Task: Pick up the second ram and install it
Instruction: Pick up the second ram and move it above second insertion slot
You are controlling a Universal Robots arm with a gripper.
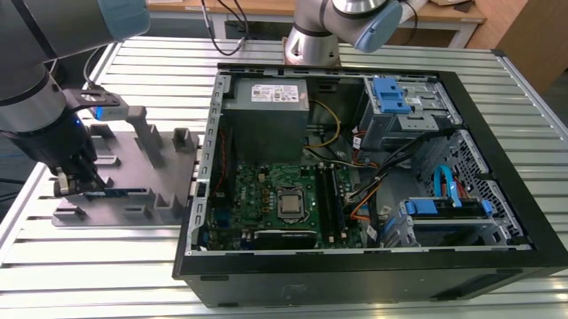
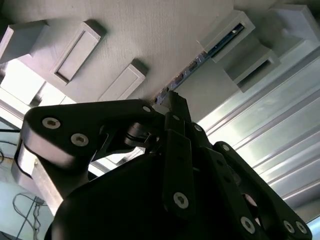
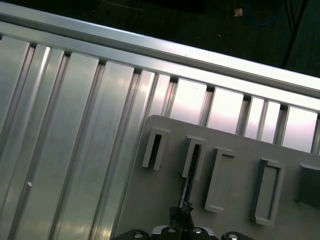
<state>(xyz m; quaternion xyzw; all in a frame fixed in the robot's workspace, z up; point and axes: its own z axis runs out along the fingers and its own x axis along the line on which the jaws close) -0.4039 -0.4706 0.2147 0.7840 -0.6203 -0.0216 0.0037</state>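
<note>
The second ram [image 1: 120, 193] is a thin dark board standing on its edge in the slots of the grey plastic fixture [image 1: 133, 166] at the exterior view's left. My gripper [image 1: 76, 186] is down at the ram's end nearest the table's edge, fingers closed onto it. In the second wrist view the black fingers meet at the gripper [image 2: 172, 100] tip on the ram [image 2: 220, 45], which runs on through a slotted post of the fixture [image 2: 150, 35]. The first wrist view has the ram [image 3: 190, 170] edge-on, leading from a slot to the gripper [image 3: 181, 212].
The open computer case [image 1: 497, 133] lies on the ribbed metal table [image 1: 106, 266], beside the fixture. Inside are a green motherboard [image 1: 284, 199] with long memory slots [image 1: 333, 199], a power supply [image 1: 266, 100], cables and blue drive brackets. A second arm's base [image 1: 310, 40] stands behind the case.
</note>
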